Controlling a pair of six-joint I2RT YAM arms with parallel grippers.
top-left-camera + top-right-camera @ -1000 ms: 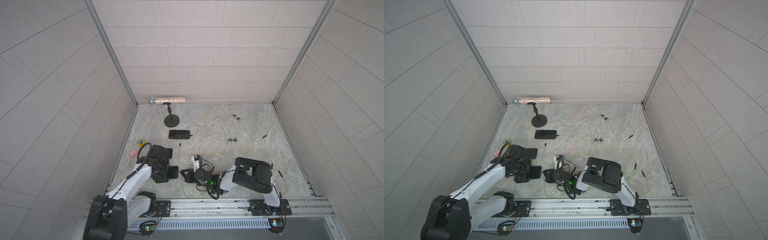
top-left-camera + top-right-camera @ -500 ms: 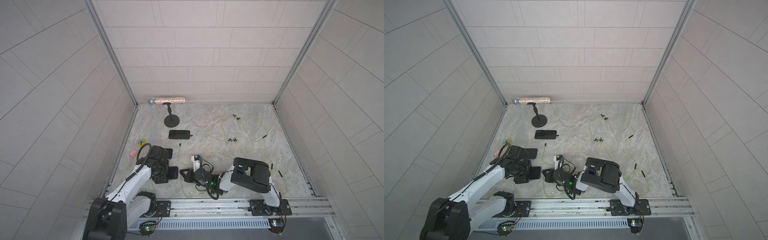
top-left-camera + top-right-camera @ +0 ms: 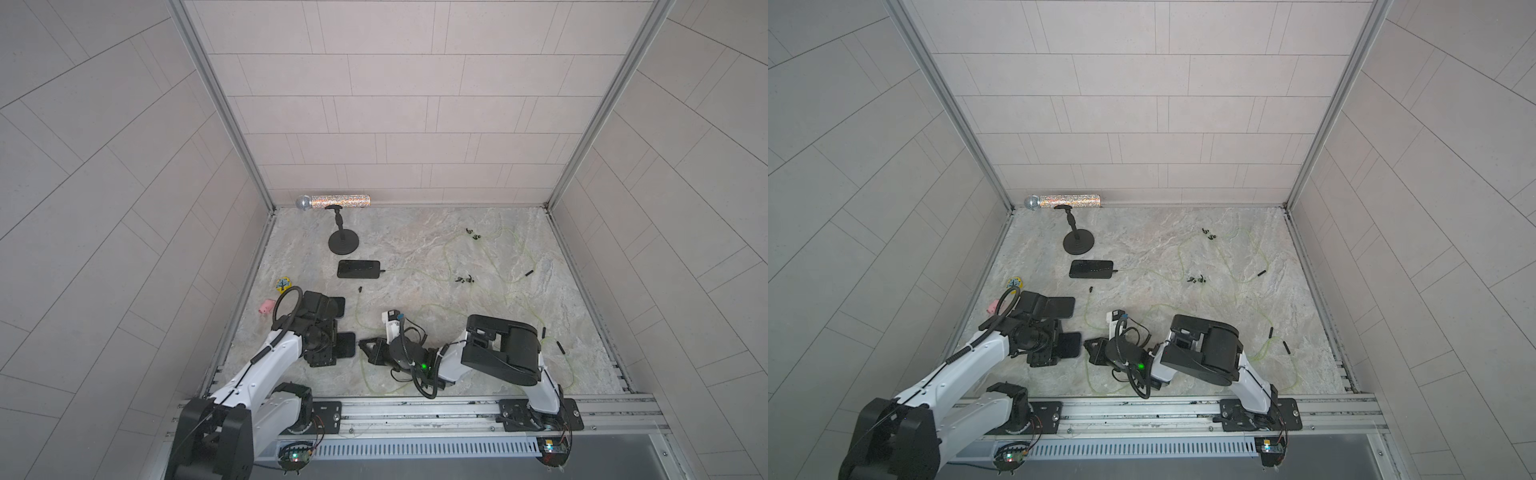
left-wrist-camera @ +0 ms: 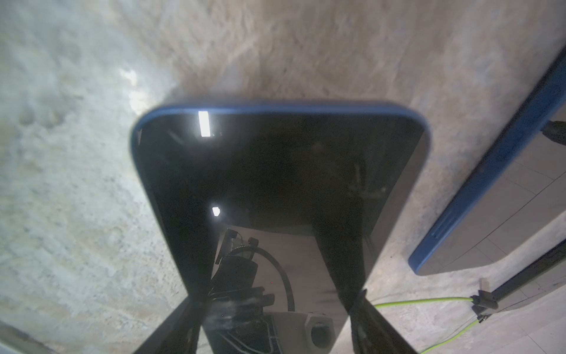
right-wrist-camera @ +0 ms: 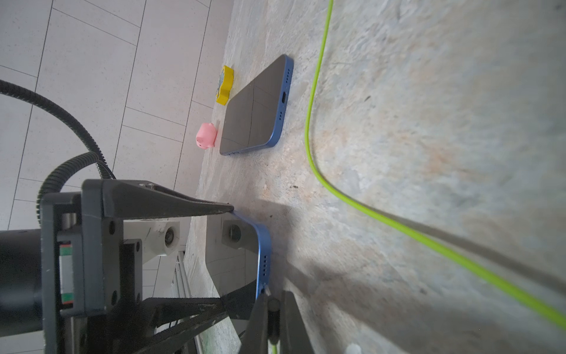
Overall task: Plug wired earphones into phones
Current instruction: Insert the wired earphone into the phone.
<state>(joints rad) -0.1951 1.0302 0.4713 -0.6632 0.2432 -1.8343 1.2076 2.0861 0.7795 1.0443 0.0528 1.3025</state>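
Clock bearings are taken on the counter (image 3: 415, 249) as seen in both top views, with 12 o'clock at the back wall.

- The left gripper (image 4: 277, 298) is seen clamped across the long sides of the near phone (image 4: 275, 171). This phone lies flat, screen up, at about 7 o'clock.
- The right gripper (image 5: 273, 306) is closed on a black plug (image 5: 272, 303), and a green cable (image 5: 273, 346) is seen leaving it. The plug tip is held against the bottom edge of the near phone, beside the speaker holes. How far it is in cannot be told.
- The second phone (image 5: 257, 107) lies flat just toward 12 o'clock of the near one and is partly covered by the left arm (image 3: 266, 365) in both top views. A pink pig (image 5: 206, 136) is noted at its 9 o'clock and a yellow toy (image 5: 225, 85) at its 10 o'clock.
- The third phone (image 3: 358, 269) lies further toward 12 o'clock. A plug is seen at its 3 o'clock end, with cable led off toward 3 o'clock.
- More cable is spread loosely from 1 to 5 o'clock. Earbuds (image 3: 464, 279) are noted near the centre, with another pair toward 1 o'clock.
- A stand (image 3: 343, 243) is placed at 11 o'clock, and a microphone (image 3: 332, 201) lies along the back wall.
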